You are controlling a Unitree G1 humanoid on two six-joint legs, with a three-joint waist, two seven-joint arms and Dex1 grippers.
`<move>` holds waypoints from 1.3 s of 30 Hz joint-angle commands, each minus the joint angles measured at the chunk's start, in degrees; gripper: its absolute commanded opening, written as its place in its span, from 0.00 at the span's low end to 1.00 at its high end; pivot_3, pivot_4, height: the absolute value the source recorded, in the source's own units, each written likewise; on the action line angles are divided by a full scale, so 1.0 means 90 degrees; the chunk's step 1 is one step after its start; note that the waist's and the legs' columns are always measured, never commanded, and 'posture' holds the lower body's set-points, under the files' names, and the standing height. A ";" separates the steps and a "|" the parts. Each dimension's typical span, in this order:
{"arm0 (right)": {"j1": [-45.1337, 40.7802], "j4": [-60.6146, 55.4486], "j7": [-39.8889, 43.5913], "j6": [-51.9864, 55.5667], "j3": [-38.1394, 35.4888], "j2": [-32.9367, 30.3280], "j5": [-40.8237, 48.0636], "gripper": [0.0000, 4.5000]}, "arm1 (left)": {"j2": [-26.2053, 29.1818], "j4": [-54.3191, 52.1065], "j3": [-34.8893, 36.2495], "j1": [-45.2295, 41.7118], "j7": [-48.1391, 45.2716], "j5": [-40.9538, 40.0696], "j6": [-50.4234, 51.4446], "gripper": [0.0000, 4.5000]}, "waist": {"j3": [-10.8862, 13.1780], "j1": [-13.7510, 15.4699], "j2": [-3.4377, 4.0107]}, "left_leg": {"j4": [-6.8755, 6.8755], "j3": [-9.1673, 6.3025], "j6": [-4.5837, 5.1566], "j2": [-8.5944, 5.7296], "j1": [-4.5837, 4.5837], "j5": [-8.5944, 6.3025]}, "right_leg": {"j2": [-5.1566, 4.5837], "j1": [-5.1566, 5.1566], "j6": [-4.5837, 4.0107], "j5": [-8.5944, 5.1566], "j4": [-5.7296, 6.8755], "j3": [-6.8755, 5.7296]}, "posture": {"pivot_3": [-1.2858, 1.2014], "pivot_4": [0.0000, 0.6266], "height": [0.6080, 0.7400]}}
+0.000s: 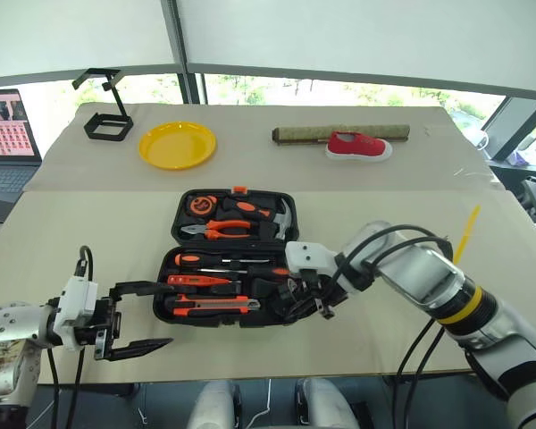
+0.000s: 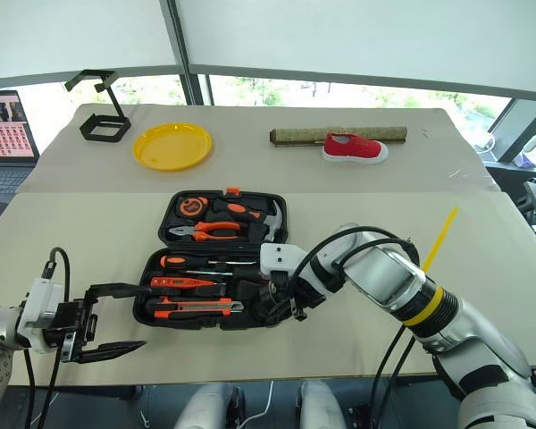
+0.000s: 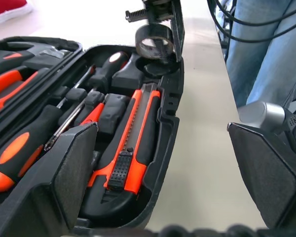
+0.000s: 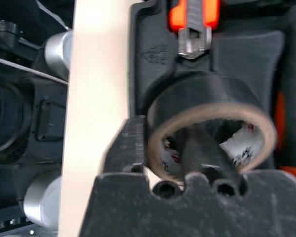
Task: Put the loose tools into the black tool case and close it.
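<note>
The black tool case [image 1: 163,268] lies open on the table in front of me. Its near half holds an orange-and-black utility knife [image 1: 214,306] and slim screwdrivers [image 1: 219,261]. My right gripper [image 1: 308,299] hangs over the case's right end. A small dark roll of tape [image 3: 144,47] hangs just above a round recess there. In the right wrist view one finger [image 4: 197,148] stands inside the roll [image 4: 202,96] and the other finger outside its wall, the jaws parted. My left gripper [image 1: 165,315] stands open beside the case's left end, holding nothing.
Pliers [image 1: 216,230], a hammer and a round tape measure [image 1: 201,205] fill the case's far half. Further back are a yellow plate [image 1: 178,145], a black wire stand [image 1: 107,116], a red shoe [image 1: 359,146] and a brown roll [image 1: 339,132]. A laptop [image 1: 7,134] stands far left. A person in jeans [image 3: 266,49] stands by the table.
</note>
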 commanded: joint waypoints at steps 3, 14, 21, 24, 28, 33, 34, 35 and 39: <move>-0.0156 -0.0036 0.0255 0.0169 0.0239 -0.0052 0.0022 0.76 | -0.0034 0.0183 0.0003 -0.0087 -0.0031 0.0055 -0.0277 1.00 | 0.0000 -0.0005 0.0000 | -0.0001 0.0000 0.0000 0.0001 0.0000 0.0000 | 0.0004 0.0000 -0.0002 -0.0001 0.0001 -0.0003 | 0.52 0.24 1.00; -0.0318 -0.0406 0.0935 0.0090 -0.0104 -0.0398 0.0544 0.99 | -0.0093 0.0619 0.0002 -0.0086 -0.0045 0.0136 -0.0572 1.00 | 0.0001 -0.0020 0.0001 | -0.0001 -0.0006 -0.0001 0.0004 -0.0003 0.0001 | 0.0002 -0.0007 -0.0006 0.0002 0.0001 -0.0004 | 0.52 0.24 1.00; -0.0312 -0.0483 0.0914 -0.0035 -0.0285 -0.0352 0.0733 0.99 | -0.0106 0.0755 -0.0042 -0.0143 -0.0084 0.0162 -0.0656 1.00 | 0.0001 -0.0057 0.0001 | -0.0002 -0.0008 -0.0002 0.0007 -0.0004 0.0001 | 0.0004 -0.0010 -0.0007 0.0002 0.0003 -0.0003 | 0.52 0.24 1.00; -0.0305 -0.0364 0.0883 -0.0347 -0.0101 -0.0301 0.0467 0.99 | -0.0098 0.0792 -0.0063 -0.0165 -0.0105 0.0171 -0.0656 1.00 | 0.0001 -0.0069 0.0001 | -0.0002 -0.0010 -0.0002 0.0008 -0.0003 0.0001 | 0.0005 -0.0010 -0.0007 0.0002 0.0004 -0.0004 | 0.52 0.24 1.00; -0.0342 -0.0298 0.0954 -0.0439 -0.0170 -0.0313 0.0458 0.99 | -0.0094 0.0757 -0.0077 -0.0149 -0.0100 0.0164 -0.0623 1.00 | 0.0001 -0.0086 0.0001 | -0.0003 -0.0008 -0.0002 0.0007 -0.0004 0.0001 | 0.0005 -0.0011 -0.0008 0.0002 0.0005 -0.0003 | 0.52 0.24 1.00; 0.0100 -0.0199 0.1029 -0.0872 -0.1396 -0.0344 0.1191 0.99 | -0.0096 0.0733 0.0164 -0.0040 0.0160 0.0103 -0.0552 1.00 | 0.0002 -0.0080 0.0001 | -0.0003 -0.0009 -0.0002 0.0007 -0.0005 0.0001 | 0.0004 -0.0011 -0.0008 0.0002 0.0004 -0.0004 | 0.52 0.24 1.00; 0.0350 -0.0071 0.0887 -0.1206 -0.1786 -0.0305 0.1257 0.99 | -0.0121 0.0749 0.0324 -0.0011 0.0408 0.0086 -0.0492 1.00 | 0.0001 -0.0081 0.0000 | -0.0003 -0.0011 -0.0002 0.0007 -0.0005 0.0001 | 0.0004 -0.0009 -0.0008 0.0002 0.0002 -0.0004 | 0.52 0.24 1.00; 0.0577 0.0049 0.0743 -0.1497 -0.2071 -0.0309 0.1237 0.99 | -0.0141 0.0774 0.0470 -0.0001 0.0756 0.0135 -0.0412 1.00 | 0.0001 -0.0079 -0.0002 | -0.0004 -0.0013 -0.0001 0.0008 -0.0005 0.0001 | 0.0004 -0.0008 -0.0007 0.0002 0.0001 -0.0004 | 0.52 0.24 1.00; 0.1384 0.0482 0.0096 -0.2421 -0.3015 -0.0188 0.1082 0.99 | 0.0001 0.0819 0.0891 -0.0093 0.2756 0.0484 0.0964 1.00 | 0.0001 -0.0045 -0.0003 | -0.0004 -0.0021 -0.0002 0.0008 0.0002 0.0001 | 0.0002 0.0004 -0.0005 0.0003 -0.0001 -0.0007 | 0.52 0.24 1.00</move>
